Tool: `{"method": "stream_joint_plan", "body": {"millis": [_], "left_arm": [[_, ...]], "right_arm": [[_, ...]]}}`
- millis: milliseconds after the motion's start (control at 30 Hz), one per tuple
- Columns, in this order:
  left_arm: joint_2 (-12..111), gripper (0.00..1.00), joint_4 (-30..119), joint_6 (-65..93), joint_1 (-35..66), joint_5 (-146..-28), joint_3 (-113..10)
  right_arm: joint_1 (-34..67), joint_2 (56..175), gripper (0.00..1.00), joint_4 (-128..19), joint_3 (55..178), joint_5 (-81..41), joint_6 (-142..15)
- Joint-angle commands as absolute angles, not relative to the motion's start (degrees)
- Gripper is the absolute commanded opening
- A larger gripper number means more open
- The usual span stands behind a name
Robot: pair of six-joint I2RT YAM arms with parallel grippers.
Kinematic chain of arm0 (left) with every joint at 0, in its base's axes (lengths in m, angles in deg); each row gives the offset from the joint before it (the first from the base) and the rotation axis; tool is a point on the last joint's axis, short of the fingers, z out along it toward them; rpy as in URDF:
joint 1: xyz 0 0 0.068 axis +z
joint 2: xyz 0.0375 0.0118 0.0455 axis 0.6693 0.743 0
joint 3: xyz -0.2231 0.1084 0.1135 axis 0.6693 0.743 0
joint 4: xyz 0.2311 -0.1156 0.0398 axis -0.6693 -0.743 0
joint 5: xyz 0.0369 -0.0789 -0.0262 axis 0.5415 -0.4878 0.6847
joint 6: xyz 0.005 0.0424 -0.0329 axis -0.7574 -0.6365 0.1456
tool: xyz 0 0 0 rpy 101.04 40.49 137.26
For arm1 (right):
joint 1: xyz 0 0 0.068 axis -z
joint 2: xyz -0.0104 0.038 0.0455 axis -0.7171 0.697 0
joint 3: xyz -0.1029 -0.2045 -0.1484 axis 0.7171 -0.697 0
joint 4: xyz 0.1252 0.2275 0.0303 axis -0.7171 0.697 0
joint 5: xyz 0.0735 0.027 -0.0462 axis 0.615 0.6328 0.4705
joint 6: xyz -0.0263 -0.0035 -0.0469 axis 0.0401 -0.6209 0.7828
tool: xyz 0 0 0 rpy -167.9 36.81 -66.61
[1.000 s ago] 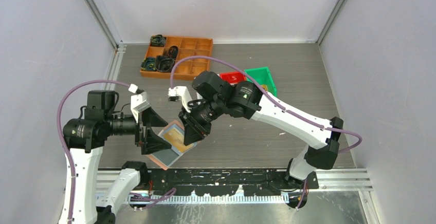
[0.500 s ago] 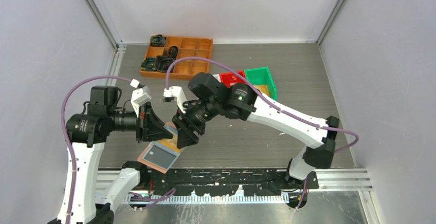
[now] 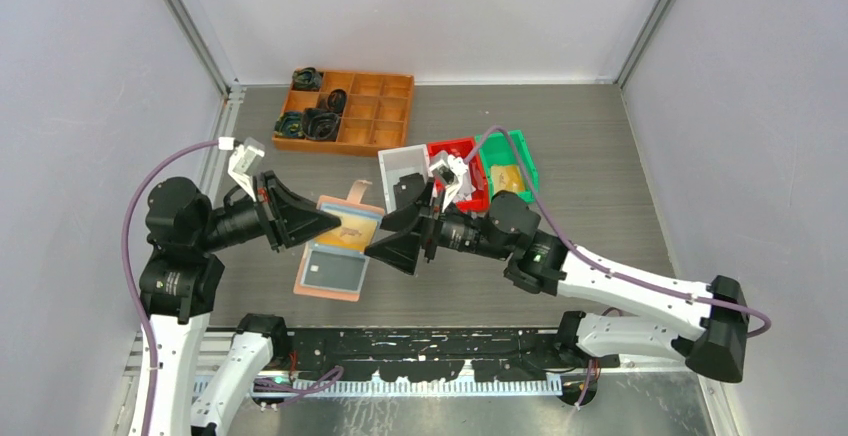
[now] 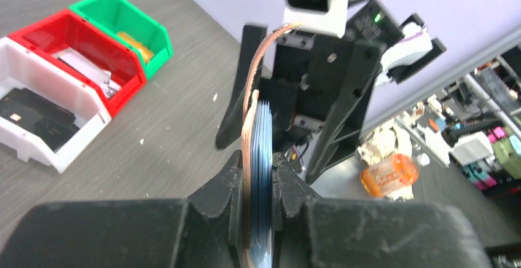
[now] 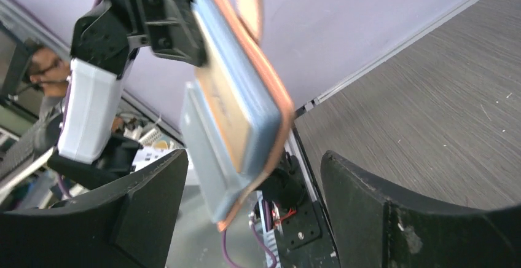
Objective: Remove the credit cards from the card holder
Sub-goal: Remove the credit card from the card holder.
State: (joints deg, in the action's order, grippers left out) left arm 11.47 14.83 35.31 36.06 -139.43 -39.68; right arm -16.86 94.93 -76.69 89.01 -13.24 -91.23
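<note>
Card holder (image 3: 338,248) pinched in left end effector (image 3: 322,222), facing spread right end effector (image 3: 380,239).

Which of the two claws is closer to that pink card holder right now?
Left. The left gripper is clamped on an edge of the card holder; the right gripper stands open just beside it, not gripping.

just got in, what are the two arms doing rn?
The left gripper is clamped on the salmon-pink card holder, holding it up and unfolded. The right gripper is open right beside it, facing the clear sleeves and gripping nothing. An orange card and a paler card sit in the sleeves, so there are cards left to pull out.
</note>
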Motion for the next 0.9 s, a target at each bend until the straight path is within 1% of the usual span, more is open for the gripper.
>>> {"method": "stream_joint_plan", "body": {"millis": [0, 133, 200, 233, 300, 333, 367, 400, 433, 467, 500, 567, 600, 633, 700, 767, 867], "left_arm": [[11.37, 0.00, 26.97, 47.42, 36.04, -135.22, -40.17], [10.95, 0.00, 26.62, 48.12, 36.12, -136.02, -40.08], [10.52, 0.00, 25.74, 47.41, 36.12, -136.41, -39.87], [10.23, 0.00, 25.28, 47.02, 36.10, -136.78, -39.63], [9.53, 0.00, 23.94, 45.80, 36.12, -136.83, -38.92], [9.18, 0.00, 23.04, 45.00, 36.12, -136.73, -38.34], [8.87, 0.02, 22.05, 44.07, 36.07, -136.75, -38.10], [8.75, 0.10, 20.72, 42.67, 36.05, -136.95, -38.07], [8.81, 0.23, 19.18, 41.24, 36.11, -137.24, -38.12], [9.13, 0.38, 16.94, 39.41, 36.08, -137.83, -38.48], [9.83, 0.51, 14.43, 37.59, 36.12, -138.95, -39.01], [12.88, 0.83, 8.28, 33.45, 36.08, -143.02, -40.57], [14.58, 0.92, 5.36, 31.44, 36.12, -146.43, -41.48], [16.16, 0.95, 2.20, 29.13, 36.12, -147.89, -42.44], [18.52, 0.97, -3.87, 23.28, 36.10, -149.73, -44.54], [19.73, 0.97, -7.52, 19.24, 36.11, -152.72, -45.35], [19.67, 0.93, -10.73, 15.62, 36.00, -155.93, -45.32]], "right_arm": [[-17.12, 98.38, 0.83, -97.19, 87.09, -18.61, -100.00], [-17.11, 101.82, 0.78, -100.92, 88.38, -16.69, -103.42], [-16.97, 102.80, 0.71, -103.55, 88.66, -15.34, -105.44], [-16.80, 103.17, 0.66, -104.99, 88.62, -14.71, -106.43], [-16.23, 103.62, 0.52, -107.29, 88.58, -12.74, -108.70], [-15.85, 103.64, 0.43, -107.74, 88.57, -11.52, -109.89], [-15.29, 103.44, 0.33, -107.46, 88.58, -10.28, -110.97], [-14.72, 103.04, 0.19, -106.05, 88.80, -9.02, -111.98], [-14.01, 102.49, 0.12, -103.70, 89.35, -7.27, -112.45], [-13.39, 101.87, 0.07, -99.27, 90.64, -4.59, -112.07], [-12.87, 101.38, 0.04, -92.81, 92.76, -1.00, -110.56], [-12.70, 101.35, 0.01, -70.55, 99.58, 4.88, -104.03], [-12.77, 102.06, 0.01, -61.81, 103.54, 6.83, -100.21], [-12.70, 103.11, 0.01, -55.19, 106.52, 8.79, -96.77], [-12.76, 105.50, 0.01, -44.92, 113.18, 11.91, -92.23], [-12.73, 108.07, 0.01, -38.49, 117.67, 14.12, -89.01], [-12.73, 111.90, 0.01, -31.66, 123.92, 16.40, -85.24]]}}
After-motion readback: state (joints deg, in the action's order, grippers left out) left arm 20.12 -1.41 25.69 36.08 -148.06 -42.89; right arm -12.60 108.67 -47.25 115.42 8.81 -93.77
